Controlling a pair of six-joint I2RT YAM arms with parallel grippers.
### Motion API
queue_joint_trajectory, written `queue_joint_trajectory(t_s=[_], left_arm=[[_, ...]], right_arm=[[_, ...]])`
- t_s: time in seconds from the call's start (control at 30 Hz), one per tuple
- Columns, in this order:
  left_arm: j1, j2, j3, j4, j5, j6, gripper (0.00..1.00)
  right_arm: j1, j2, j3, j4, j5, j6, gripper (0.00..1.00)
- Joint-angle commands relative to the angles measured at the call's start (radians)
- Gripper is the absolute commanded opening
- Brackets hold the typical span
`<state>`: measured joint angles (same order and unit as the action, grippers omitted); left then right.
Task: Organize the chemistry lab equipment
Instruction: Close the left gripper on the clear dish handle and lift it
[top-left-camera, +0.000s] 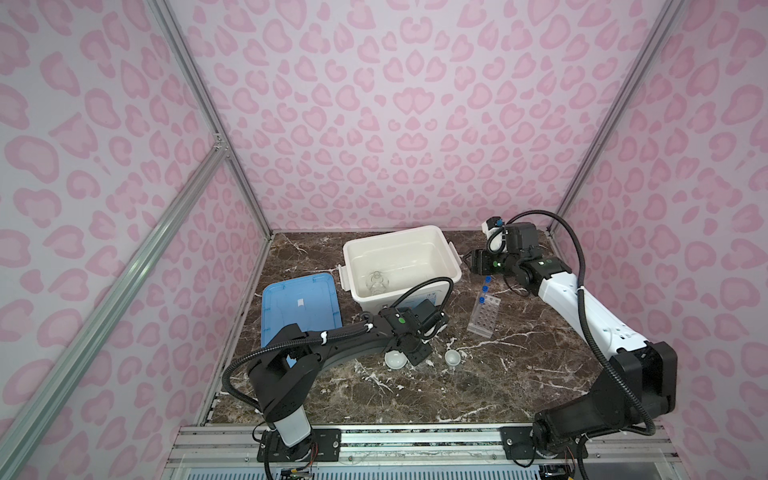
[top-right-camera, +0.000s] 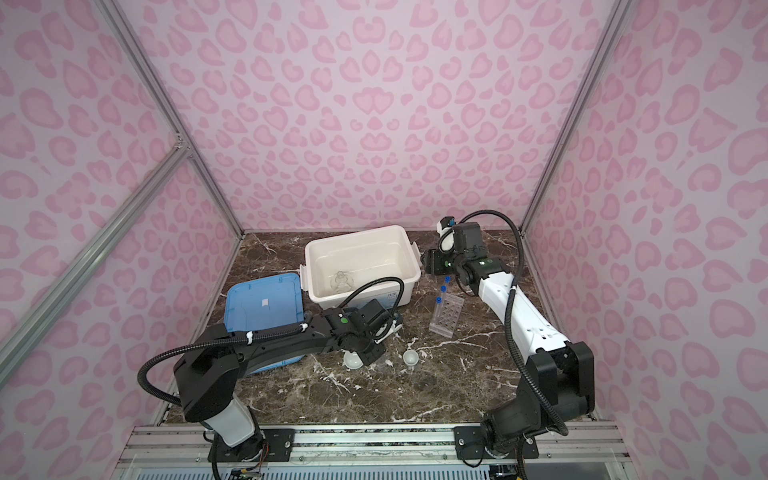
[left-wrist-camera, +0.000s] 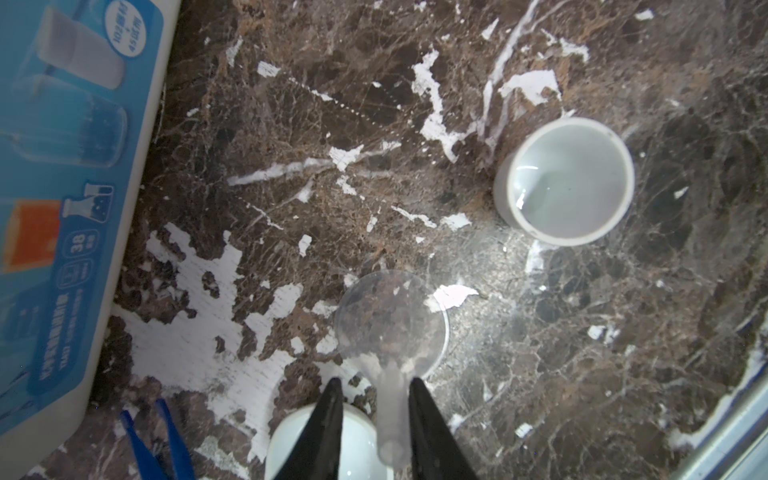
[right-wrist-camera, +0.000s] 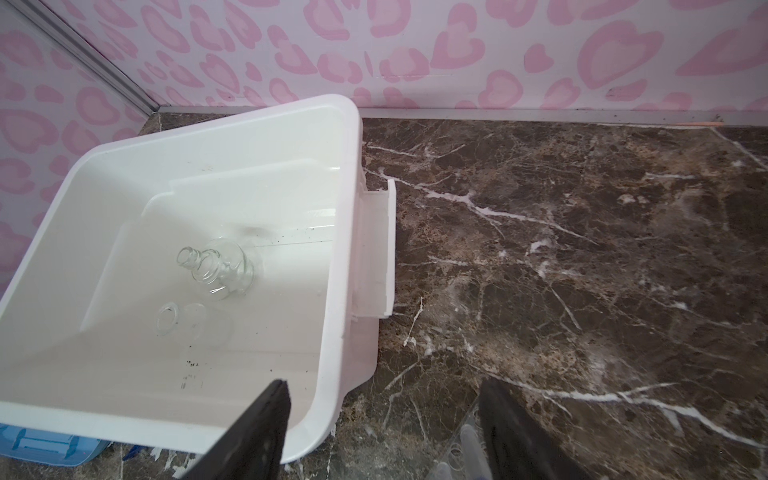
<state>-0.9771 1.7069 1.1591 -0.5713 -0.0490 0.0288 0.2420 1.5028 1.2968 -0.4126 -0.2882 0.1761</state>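
Note:
My left gripper (left-wrist-camera: 376, 392) hangs low over the marble, open. Its fingers stand either side of the narrow neck of a small clear round vessel (left-wrist-camera: 392, 320), with a gap on one side. A white bowl (left-wrist-camera: 357, 444) lies under one finger and a second white bowl (left-wrist-camera: 565, 183) stands apart. Blue tweezers (left-wrist-camera: 158, 440) lie beside the bin. In a top view the clear rack (top-left-camera: 484, 318) holds blue-capped test tubes (top-left-camera: 482, 299). My right gripper (right-wrist-camera: 384, 415) is open and empty, over the bin's corner. A clear flask and another clear piece lie in the bin.
The white bin (top-left-camera: 390, 235) stands at the back middle, and the flat blue lid (top-left-camera: 301, 307) lies on the table to its left. The left arm reaches across the lid's near edge. Pink walls with metal rails close in the table.

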Motion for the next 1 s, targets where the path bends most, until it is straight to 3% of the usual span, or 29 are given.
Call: queue_joint_trajectory(t_s=[0.0,0.5,0.77,0.97], left_arm=[[-0.002,0.008,0.01,0.007,0.007,0.008,0.29],[-0.002,0.011,0.01,0.005,0.004,0.003,0.22],[-0.003,0.006,0.013,-0.012,-0.011,0.0,0.4],[-0.005,-0.004,0.007,-0.018,-0.02,-0.007,0.37]], right_arm=[[-0.001,0.005,-0.006,0.017,-0.002,0.004,0.74],[-0.005,0.003,-0.011,0.021,-0.003,0.006,0.74],[-0.007,-0.002,-0.014,0.024,-0.006,0.006,0.74],[-0.009,-0.008,-0.024,0.036,-0.011,0.011,0.74]])
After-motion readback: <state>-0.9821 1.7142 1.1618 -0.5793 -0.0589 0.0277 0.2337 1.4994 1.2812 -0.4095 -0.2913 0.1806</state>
